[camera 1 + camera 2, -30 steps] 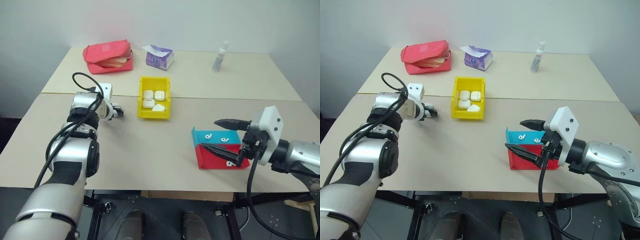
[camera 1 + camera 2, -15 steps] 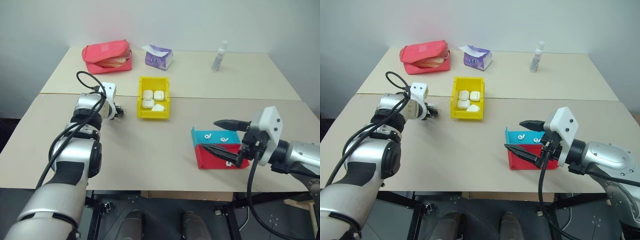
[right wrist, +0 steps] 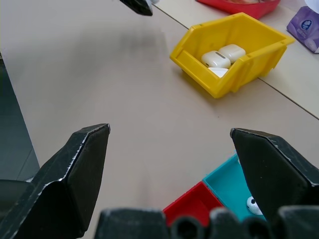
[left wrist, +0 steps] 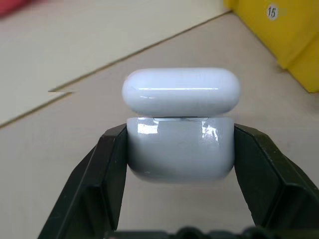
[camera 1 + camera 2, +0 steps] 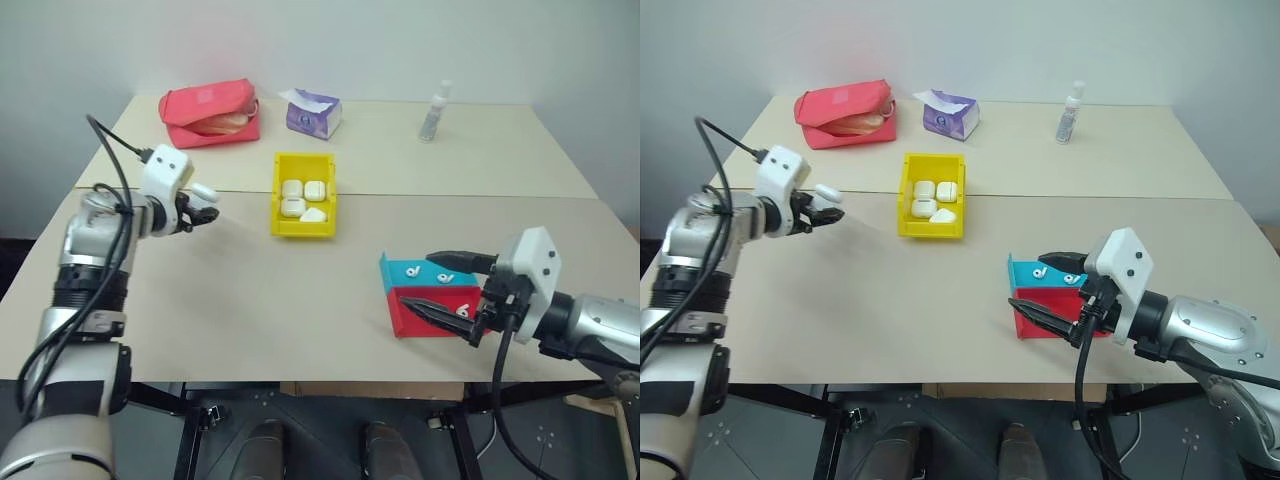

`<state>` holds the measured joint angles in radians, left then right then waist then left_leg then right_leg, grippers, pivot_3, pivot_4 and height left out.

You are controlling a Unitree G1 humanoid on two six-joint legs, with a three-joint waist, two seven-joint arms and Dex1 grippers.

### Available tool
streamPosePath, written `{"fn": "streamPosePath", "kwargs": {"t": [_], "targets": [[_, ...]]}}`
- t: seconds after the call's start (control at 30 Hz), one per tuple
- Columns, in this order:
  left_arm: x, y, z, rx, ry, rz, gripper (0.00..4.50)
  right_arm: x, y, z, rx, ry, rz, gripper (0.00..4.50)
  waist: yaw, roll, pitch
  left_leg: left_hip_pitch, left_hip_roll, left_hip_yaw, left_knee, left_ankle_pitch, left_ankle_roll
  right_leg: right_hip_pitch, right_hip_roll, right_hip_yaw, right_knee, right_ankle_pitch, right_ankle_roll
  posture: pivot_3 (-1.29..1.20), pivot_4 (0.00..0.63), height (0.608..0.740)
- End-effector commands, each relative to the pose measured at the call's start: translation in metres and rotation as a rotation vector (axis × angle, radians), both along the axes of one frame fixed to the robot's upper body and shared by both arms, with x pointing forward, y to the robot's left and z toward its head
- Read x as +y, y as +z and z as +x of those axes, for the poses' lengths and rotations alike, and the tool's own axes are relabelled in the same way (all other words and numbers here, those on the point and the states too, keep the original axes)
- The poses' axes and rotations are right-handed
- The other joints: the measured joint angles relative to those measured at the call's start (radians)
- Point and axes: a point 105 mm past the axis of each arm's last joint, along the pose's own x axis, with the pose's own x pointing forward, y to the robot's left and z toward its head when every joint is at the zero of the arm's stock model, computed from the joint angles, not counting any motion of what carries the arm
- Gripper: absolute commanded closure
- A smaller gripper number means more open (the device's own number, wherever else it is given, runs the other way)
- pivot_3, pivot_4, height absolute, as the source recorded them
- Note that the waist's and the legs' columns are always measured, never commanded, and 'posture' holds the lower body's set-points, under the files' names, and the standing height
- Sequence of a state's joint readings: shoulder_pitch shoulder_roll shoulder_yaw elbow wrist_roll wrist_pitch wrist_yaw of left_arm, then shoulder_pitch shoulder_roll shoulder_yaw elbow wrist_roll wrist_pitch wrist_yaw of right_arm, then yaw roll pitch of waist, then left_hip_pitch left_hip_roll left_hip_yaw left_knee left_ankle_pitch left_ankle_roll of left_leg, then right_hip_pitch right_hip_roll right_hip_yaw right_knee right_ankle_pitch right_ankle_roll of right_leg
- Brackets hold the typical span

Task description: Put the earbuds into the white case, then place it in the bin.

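**White case clamped in the left pincer, lid ajar, earbuds waiting in the tray**

Glossy white plastic sitting between the two black fingers of the left pincer (image 4: 179, 164): the white case (image 4: 180, 127), grasped by its lower body so the hinged lid stays free. Lid standing slightly lifted off the base in the left wrist view, probably to leave the mouth reachable for loading. Being held above the bench (image 5: 250, 300), off to the left of the bin (image 5: 303, 196) and apart from it.

Hanging released and spread wide, the right pincer (image 5: 432, 285), straddling the blue-and-red tray (image 5: 410, 310) at the near right of the bench. Lying in that tray, the earbuds (image 5: 445, 277), tiny and white, a few across the blue and red compartments; placed there, seemingly, to be picked one at a time.

Already resting inside the yellow bin, several more white cases (image 5: 302, 196). Judging by this, standing at the loading step: no bud lifted yet, case not yet brought toward the tray. Calling next for a fine pinch on something very small and slippery, likely to skid.
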<state>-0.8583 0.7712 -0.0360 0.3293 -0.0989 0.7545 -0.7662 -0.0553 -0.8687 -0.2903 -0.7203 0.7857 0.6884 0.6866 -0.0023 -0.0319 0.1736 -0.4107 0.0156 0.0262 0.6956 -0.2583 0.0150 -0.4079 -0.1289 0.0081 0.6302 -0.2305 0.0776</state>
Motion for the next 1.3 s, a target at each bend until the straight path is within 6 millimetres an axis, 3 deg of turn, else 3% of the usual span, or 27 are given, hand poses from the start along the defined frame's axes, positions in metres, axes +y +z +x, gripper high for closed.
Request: {"fn": "streamPosePath", "kwargs": {"t": [0.03,0.2,0.33,0.47,0.63,1.03,1.3], "targets": [[-0.019,0.022,-0.021,-0.078,-0.228,0.058,1.66,0.004,0.006,-0.004,-0.056,0.01,0.006,0.0,0.0,0.0,0.0,0.0,0.0,0.0,0.0,0.0,0.0,0.0,0.0,0.0,0.0,0.0,0.0,0.0,0.15,0.74],[-0.045,0.027,-0.045,-0.106,-0.509,0.106,1.66,0.009,0.002,-0.006,-0.049,0.015,0.024,0.0,0.008,0.0,0.0,0.0,0.0,0.0,0.0,0.0,0.0,0.0,0.0,0.0,-0.002,0.0,0.0,0.0,0.15,0.74],[-0.06,0.021,-0.062,0.033,-0.753,0.074,1.66,0.013,-0.001,-0.008,-0.046,0.011,0.031,0.0,0.011,0.0,0.0,0.001,0.0,0.001,0.0,0.0,0.0,0.001,0.0,0.0,-0.003,0.0,0.0,0.0,0.15,0.74],[-0.065,-0.004,-0.073,0.202,-0.893,0.25,1.66,0.013,-0.003,-0.011,-0.038,0.012,0.029,0.0,0.01,0.0,0.0,0.001,0.0,0.001,0.0,0.0,0.001,0.001,0.0,0.0,-0.002,0.0,-0.001,0.0,0.15,0.74],[-0.083,-0.022,-0.084,0.32,-1.036,0.336,1.66,0.016,-0.004,-0.012,-0.037,0.021,0.026,0.0,0.011,0.0,0.0,0.0,0.0,0.001,0.001,-0.001,0.001,0.001,0.0,0.0,-0.002,0.0,0.0,0.0,0.15,0.74],[-0.097,-0.061,-0.072,0.348,-0.959,0.427,1.66,0.017,-0.005,-0.016,-0.043,0.009,0.027,0.0,0.01,0.0,0.0,0.0,0.0,0.001,0.001,-0.001,0.002,0.001,0.0,0.0,-0.002,0.0,0.0,0.0,0.15,0.74],[-0.097,-0.077,-0.084,0.391,-0.905,0.374,1.66,0.018,-0.006,-0.016,-0.046,0.014,0.03,0.0,0.01,0.0,0.0,0.001,0.0,0.0,0.001,-0.001,0.002,0.001,0.0,0.0,-0.002,0.0,0.0,0.0,0.15,0.74]]}}
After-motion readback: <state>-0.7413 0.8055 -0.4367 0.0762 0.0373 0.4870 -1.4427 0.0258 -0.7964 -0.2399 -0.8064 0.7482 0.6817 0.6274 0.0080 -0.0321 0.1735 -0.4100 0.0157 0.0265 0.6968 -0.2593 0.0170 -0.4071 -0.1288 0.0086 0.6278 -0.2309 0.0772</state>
